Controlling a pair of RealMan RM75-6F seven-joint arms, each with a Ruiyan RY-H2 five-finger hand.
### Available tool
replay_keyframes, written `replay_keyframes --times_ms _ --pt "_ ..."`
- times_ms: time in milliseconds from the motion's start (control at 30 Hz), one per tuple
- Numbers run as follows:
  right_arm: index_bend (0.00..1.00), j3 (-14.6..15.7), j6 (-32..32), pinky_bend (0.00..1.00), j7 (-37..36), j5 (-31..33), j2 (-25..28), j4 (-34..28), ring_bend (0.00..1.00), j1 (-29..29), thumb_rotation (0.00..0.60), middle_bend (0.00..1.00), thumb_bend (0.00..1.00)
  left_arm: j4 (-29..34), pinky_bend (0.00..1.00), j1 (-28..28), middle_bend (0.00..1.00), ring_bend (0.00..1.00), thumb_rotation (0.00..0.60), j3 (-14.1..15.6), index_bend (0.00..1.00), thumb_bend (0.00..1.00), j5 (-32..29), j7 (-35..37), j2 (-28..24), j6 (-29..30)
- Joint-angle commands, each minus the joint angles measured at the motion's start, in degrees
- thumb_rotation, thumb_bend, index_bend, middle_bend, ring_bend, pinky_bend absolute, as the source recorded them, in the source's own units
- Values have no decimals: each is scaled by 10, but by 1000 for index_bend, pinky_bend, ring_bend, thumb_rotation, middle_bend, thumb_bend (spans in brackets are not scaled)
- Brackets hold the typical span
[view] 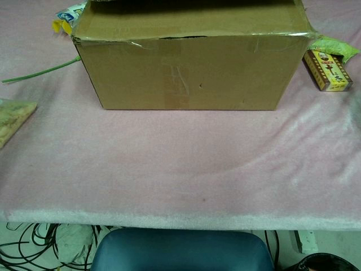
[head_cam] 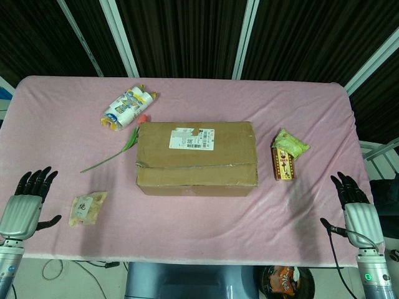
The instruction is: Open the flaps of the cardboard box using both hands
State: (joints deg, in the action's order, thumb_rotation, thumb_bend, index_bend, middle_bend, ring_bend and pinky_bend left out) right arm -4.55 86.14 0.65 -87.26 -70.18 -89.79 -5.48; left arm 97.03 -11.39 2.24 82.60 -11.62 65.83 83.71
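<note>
A brown cardboard box (head_cam: 196, 157) lies in the middle of the pink table, its top flaps folded down and a white label on the far flap. The near flap is slightly raised at its left corner. In the chest view the box (view: 189, 62) fills the top of the frame, a dark slit showing under its top edge. My left hand (head_cam: 28, 202) hangs at the table's near left corner, fingers spread and holding nothing. My right hand (head_cam: 354, 205) is at the near right corner, fingers likewise apart and empty. Both hands are well away from the box.
A white and yellow packet (head_cam: 128, 107) and a red tulip with a green stem (head_cam: 118, 151) lie left of the box. A pale snack bag (head_cam: 87, 207) sits near my left hand. A green bag (head_cam: 291, 144) and a red carton (head_cam: 282, 164) lie to the right.
</note>
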Motion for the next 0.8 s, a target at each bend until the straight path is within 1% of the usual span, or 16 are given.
replay_keyframes --times_ms 33,800 --pt "0 0 -1 212 -1 1 0 0 0 0 600 0 212 3 0 1 0 0 600 -3 0 2 -5 4 -1 -7" --pt "0 0 -6 212 -5 6 0 -3 0 -1 600 0 212 19 0 2 0 0 600 -23 0 5 -7 -7 -6 -18"
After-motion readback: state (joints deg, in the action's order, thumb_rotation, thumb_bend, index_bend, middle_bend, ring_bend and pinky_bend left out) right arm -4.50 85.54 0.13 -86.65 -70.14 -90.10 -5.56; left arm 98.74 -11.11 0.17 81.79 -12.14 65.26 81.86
